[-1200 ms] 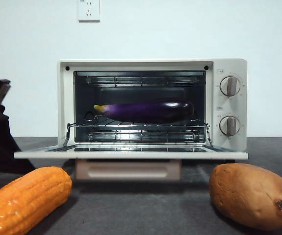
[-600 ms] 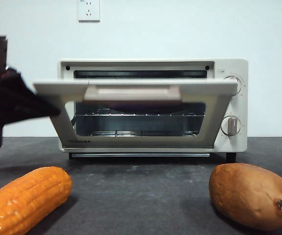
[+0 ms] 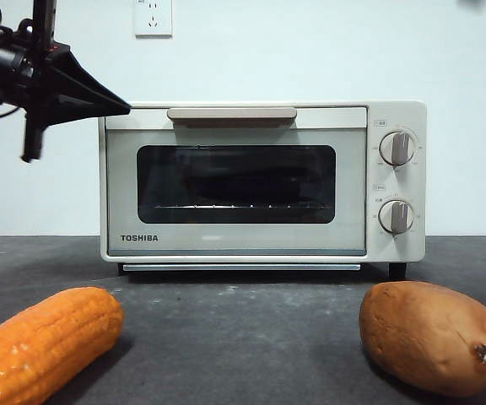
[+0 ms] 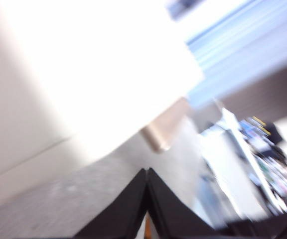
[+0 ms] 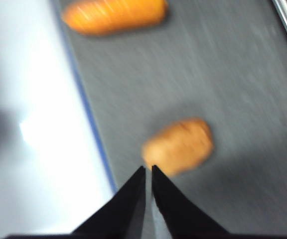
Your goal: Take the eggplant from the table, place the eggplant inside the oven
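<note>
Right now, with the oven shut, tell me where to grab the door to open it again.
Take the beige bar handle along the top edge of the oven door, coming from the front and slightly above. It runs level and stands proud of the door, so two jaws can probably close over it. The left gripper is nearest, at the oven's top corner.

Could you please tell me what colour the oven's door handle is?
The oven has a beige bar handle, slightly darker than its cream-white body, clearest in the front view.
</note>
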`<state>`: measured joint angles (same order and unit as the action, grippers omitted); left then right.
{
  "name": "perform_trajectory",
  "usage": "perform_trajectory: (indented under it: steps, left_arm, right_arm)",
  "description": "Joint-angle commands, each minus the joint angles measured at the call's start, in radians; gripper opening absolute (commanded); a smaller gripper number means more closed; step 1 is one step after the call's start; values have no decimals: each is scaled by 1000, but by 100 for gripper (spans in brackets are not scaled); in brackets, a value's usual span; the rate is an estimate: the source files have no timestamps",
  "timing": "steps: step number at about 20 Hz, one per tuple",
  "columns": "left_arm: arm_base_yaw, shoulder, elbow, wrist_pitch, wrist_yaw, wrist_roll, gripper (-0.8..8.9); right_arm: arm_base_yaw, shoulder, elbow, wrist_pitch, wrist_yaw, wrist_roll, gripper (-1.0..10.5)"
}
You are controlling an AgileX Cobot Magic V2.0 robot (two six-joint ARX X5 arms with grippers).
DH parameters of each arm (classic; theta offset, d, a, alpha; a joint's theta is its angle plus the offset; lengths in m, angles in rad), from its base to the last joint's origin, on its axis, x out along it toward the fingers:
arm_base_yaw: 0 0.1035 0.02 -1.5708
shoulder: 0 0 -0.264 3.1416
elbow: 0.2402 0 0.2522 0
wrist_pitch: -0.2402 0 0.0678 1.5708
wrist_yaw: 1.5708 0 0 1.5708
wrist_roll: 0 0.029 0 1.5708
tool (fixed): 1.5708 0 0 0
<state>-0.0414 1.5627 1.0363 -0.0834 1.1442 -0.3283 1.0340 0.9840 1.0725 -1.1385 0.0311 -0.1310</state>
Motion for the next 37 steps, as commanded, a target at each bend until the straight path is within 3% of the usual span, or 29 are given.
perform_trajectory:
  steps: [1, 4, 7, 12, 14, 19, 21, 24, 34, 35, 37]
  left_arm:
    - [-16, -64, 16, -115, -172, 57, 5]
    - [-53, -163, 15, -296, -412, 203, 5]
    - [-111, -263, 7, -402, -602, 301, 5]
    - [-206, -458, -96, -360, -825, 282, 4]
    - [-243, -557, -193, -287, -901, 250, 4]
    - [-312, -789, -468, -122, -1050, 190, 4]
    - [-338, -861, -561, -68, -1114, 160, 4]
    - [-351, -898, -595, -125, -1118, 91, 4]
    - [-355, -924, -599, -121, -1119, 91, 4]
    - [-348, -977, -600, -152, -1128, 100, 4]
    - [-319, -1096, -603, -187, -1126, 237, 4]
  right_arm:
    - [-19, 7, -63, 52, 124, -4, 4]
    - [-80, -1, -134, 135, 244, 36, 4]
    - [-171, -22, -194, 244, 298, 69, 4]
    - [-363, -94, -332, 510, 292, 140, 4]
    - [-445, -138, -406, 624, 252, 179, 4]
    - [-595, -230, -600, 928, 6, 224, 4]
    - [-611, -245, -669, 1025, -13, 224, 4]
    - [-611, -247, -691, 1035, 22, 224, 4]
    - [-611, -248, -691, 1038, 22, 224, 4]
    - [-611, -248, -691, 1038, 22, 224, 4]
    - [-611, -247, -691, 1038, 22, 224, 4]
